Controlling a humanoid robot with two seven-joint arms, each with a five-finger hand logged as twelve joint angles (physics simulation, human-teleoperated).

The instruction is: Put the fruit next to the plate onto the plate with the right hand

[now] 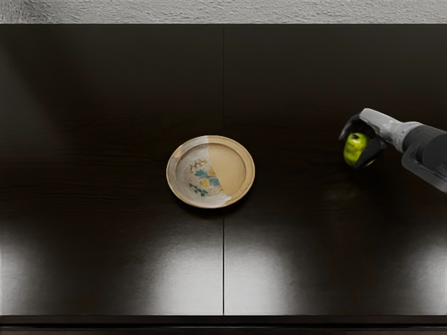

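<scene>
Right hand (360,143) at right of frame, fingers wrapped around green fruit (355,147); plate (210,171) at centre, well apart; bare dark table (112,91) between them.

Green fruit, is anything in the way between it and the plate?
No, nothing visible stands between them. The green fruit is gripped by the right hand, off to the right of the plate. Only dark table shows between them.

The plate (210,172) sits near the centre of the table (105,105). The fruit (355,147) is well apart to its right, slightly farther back, held in the right hand (366,135).
</scene>
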